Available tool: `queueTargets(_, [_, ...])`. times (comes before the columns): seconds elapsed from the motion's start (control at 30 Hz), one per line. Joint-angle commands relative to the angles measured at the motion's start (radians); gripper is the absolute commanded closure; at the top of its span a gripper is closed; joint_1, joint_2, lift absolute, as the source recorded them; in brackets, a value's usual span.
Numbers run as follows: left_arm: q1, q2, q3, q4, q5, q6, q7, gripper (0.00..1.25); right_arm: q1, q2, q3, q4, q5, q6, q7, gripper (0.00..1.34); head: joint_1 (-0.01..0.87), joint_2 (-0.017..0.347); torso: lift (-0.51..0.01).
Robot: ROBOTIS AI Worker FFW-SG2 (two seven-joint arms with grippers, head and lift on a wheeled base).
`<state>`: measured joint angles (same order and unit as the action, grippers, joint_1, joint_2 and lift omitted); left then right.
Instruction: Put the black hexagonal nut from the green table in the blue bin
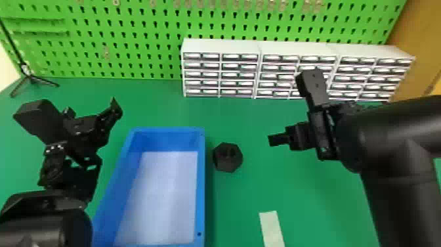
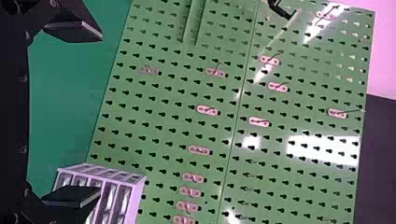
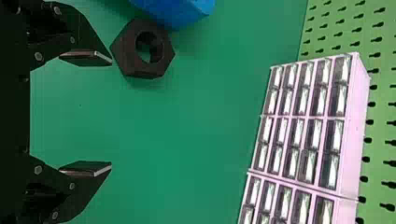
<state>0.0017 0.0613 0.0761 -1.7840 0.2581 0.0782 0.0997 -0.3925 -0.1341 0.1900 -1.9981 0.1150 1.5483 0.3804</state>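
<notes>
Nut [image 1: 228, 161], black, hexagonal: on the green bench [image 1: 315, 197], flat, hole upward, just beside the right wall of the bin [image 1: 201, 184]. Right gripper [image 3: 111, 114]: fingers wide apart, empty, the nearer of the pair; the nut lay to its left, off the line between the fingertips. Left gripper [image 2: 100, 114]: spread, empty, across the bin. Move judged due: right gripper leftward, centred over the nut, then down, clear of the wall.
</notes>
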Motion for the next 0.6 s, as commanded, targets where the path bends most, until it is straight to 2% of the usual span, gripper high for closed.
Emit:
queueTargets(0.0, [-0.002, 0.0, -0.003, 0.0, 0.0, 0.0, 0.0, 0.13, -0.005, 0.002, 0.019, 0.002, -0.001, 0.001, 0.0, 0.47, 0.692, 0.008, -0.097])
queueTargets(0.57, [-0.002, 0.0, -0.003, 0.0, 0.0, 0.0, 0.0, 0.13, -0.012, 0.005, 0.04, 0.012, -0.014, 0.001, 0.0, 0.47, 0.692, 0.008, -0.097])
